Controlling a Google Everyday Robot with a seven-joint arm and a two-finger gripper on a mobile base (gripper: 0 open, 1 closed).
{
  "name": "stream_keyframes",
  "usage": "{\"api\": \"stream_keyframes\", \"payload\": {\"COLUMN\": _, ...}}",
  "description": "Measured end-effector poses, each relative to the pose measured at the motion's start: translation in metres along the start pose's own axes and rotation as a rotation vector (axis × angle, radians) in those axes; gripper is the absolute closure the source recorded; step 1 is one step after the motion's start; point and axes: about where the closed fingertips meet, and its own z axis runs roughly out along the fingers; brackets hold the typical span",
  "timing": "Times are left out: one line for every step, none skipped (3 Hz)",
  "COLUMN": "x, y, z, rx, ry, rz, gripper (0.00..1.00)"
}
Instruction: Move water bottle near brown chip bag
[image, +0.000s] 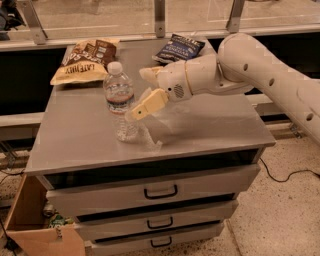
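Observation:
The water bottle (120, 102) stands upright on the grey cabinet top (210, 125), left of centre, clear with a white cap and a red and blue label band. The brown chip bag (85, 61) lies flat at the back left corner, a short way behind the bottle. My gripper (137, 95) reaches in from the right at the bottle's mid height. It is open, with one tan finger (147, 104) in front of the bottle's right side and the other further back. It holds nothing.
A dark blue chip bag (179, 48) lies at the back, behind my arm. The cabinet has three drawers (160, 192) below. An open cardboard box (30, 225) stands on the floor at the lower left. A railing with posts runs behind the cabinet.

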Motion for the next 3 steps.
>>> {"api": "stream_keyframes", "payload": {"x": -0.003, "y": 0.017, "z": 0.008, "rx": -0.033, "ry": -0.045, "rz": -0.014, "gripper": 0.00}}
{"api": "stream_keyframes", "payload": {"x": -0.006, "y": 0.039, "z": 0.023, "rx": -0.075, "ry": -0.101, "rz": -0.029, "gripper": 0.00}}
{"api": "stream_keyframes", "payload": {"x": -0.003, "y": 0.053, "z": 0.036, "rx": -0.103, "ry": -0.136, "rz": -0.036, "gripper": 0.17}}
